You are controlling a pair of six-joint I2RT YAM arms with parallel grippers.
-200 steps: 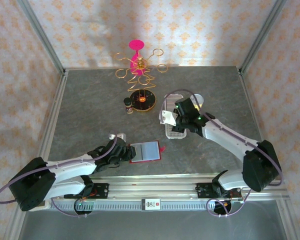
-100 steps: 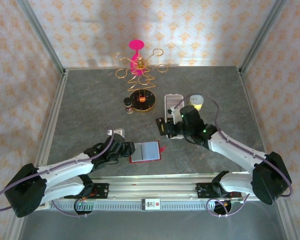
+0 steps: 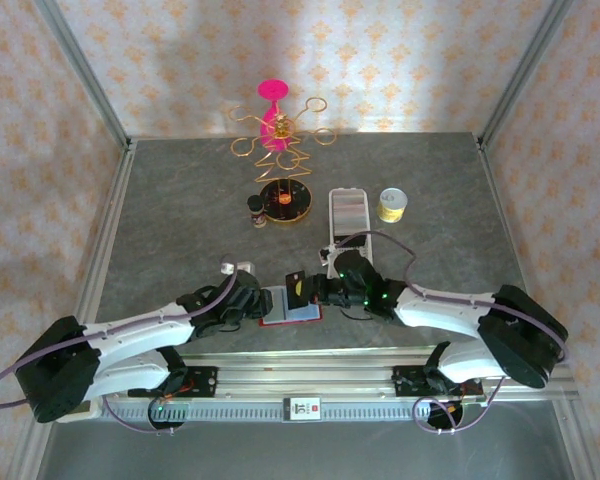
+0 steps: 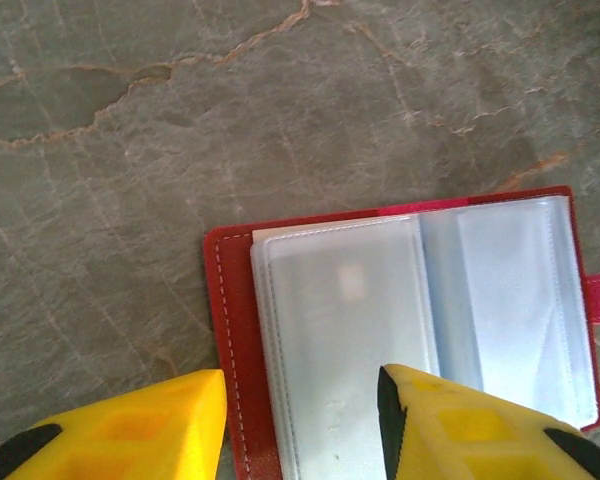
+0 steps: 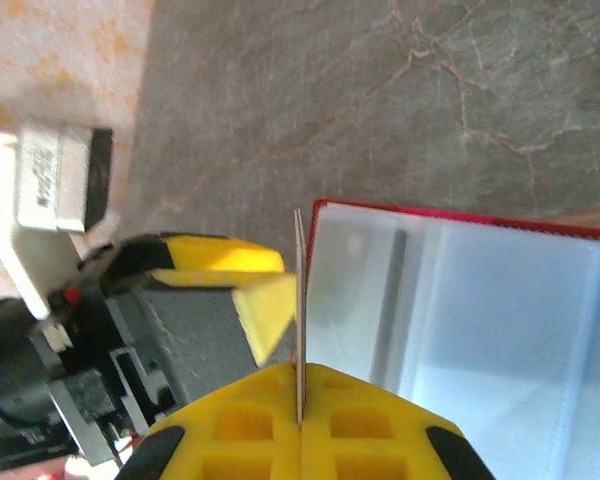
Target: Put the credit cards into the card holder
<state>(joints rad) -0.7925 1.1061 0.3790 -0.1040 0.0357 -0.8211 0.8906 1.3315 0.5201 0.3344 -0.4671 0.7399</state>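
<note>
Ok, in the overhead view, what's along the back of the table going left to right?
Small dark bottle → gold wire stand with the pink top → long white tray → small yellow cylinder.

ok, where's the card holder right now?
Top view: the card holder lies open near the front edge of the table, centre, between the left gripper and the right gripper, which holds a credit card upright at its edge.

End effector (image 5: 300,388) pinches a card (image 5: 298,300) edge-on beside card holder (image 5: 460,300).
</note>
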